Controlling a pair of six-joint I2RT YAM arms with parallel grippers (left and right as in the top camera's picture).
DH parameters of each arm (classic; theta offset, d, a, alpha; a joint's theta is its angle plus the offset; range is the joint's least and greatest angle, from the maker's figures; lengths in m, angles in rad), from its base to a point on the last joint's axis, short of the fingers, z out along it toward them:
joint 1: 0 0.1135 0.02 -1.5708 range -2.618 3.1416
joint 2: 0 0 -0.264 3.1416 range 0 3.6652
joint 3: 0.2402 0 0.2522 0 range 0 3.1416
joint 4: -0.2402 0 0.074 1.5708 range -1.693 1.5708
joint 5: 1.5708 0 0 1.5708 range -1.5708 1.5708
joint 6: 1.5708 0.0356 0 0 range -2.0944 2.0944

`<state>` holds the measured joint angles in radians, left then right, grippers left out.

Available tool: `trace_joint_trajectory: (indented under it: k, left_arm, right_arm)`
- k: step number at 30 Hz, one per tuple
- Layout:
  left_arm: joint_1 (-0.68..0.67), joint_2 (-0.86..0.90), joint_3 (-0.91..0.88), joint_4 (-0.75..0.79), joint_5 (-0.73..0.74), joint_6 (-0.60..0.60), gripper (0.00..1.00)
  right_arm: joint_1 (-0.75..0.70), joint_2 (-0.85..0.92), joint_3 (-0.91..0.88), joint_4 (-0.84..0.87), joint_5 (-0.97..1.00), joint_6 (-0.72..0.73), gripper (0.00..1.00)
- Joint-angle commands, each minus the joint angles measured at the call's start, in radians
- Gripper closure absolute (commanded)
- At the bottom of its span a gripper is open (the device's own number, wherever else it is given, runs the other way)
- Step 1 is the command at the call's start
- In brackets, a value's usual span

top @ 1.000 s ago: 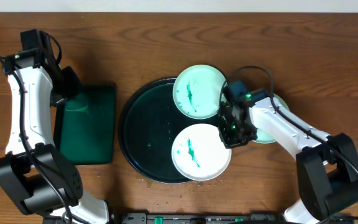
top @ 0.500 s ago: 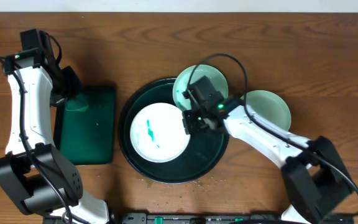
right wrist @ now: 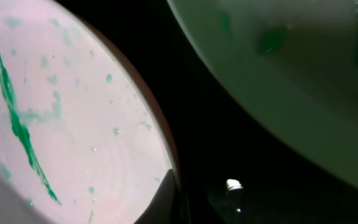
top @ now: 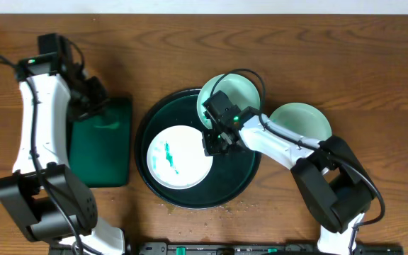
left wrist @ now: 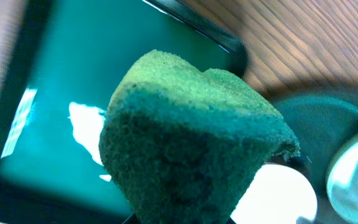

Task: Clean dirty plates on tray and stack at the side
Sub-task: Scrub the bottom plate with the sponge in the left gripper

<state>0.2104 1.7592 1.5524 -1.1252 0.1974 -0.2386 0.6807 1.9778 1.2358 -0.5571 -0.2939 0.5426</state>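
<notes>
A white plate (top: 178, 157) with teal smears lies in the left half of the round black tray (top: 243, 173). My right gripper (top: 214, 138) is shut on its right rim; in the right wrist view one finger (right wrist: 163, 199) lies over the plate's edge (right wrist: 55, 112). A pale-mint smeared plate (top: 231, 99) rests on the tray's far right rim and also shows in the right wrist view (right wrist: 278, 74). A third mint plate (top: 302, 124) lies on the table to the right of the tray. My left gripper (top: 94, 99) is shut on a green sponge (left wrist: 191, 143).
A rectangular dark green tray (top: 101, 152) lies left of the black tray, under the sponge; it also shows in the left wrist view (left wrist: 55, 99). Small crumbs lie on the wood near the black tray's front edge (top: 218, 207).
My right gripper has dragged the white plate left from the tray's front right rim into its left half. My left arm has shifted a little right over the green tray.
</notes>
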Motion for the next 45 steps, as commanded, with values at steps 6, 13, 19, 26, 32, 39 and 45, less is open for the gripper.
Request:
trace_joint_trajectory:
  k: [6,13,19,26,32,39,45]
  left_arm:
    - [-0.226,0.001,-0.087,-0.024,0.060,-0.026,0.92]
    - [-0.376,0.001,-0.305,0.072,0.051,-0.143,0.93]
    - [-0.430,0.001,-0.476,0.236,0.038,-0.213,0.93]
    - [-0.458,0.001,-0.597,0.403,0.043,-0.212,0.93]
    - [-0.483,0.001,-0.599,0.449,0.263,-0.017,0.92]
    - [-0.479,0.001,-0.599,0.457,-0.035,-0.034,0.93]
    - [-0.462,0.000,-0.582,0.451,-0.428,-0.246,0.93]
  right_arm:
    - [-0.045,0.037,0.015,-0.008,-0.055,0.029,0.99]
    - [-0.045,0.037,0.015,-0.007,-0.055,0.029,0.99]
    - [-0.047,0.037,0.015,-0.010,-0.055,0.028,0.99]
    - [-0.047,0.037,0.015,-0.008,-0.055,0.027,0.99]
    - [-0.045,0.037,0.015,-0.007,-0.055,0.026,0.99]
    - [-0.045,0.037,0.015,-0.007,-0.055,0.026,0.99]
    - [-0.045,0.037,0.015,-0.007,-0.056,0.025,0.99]
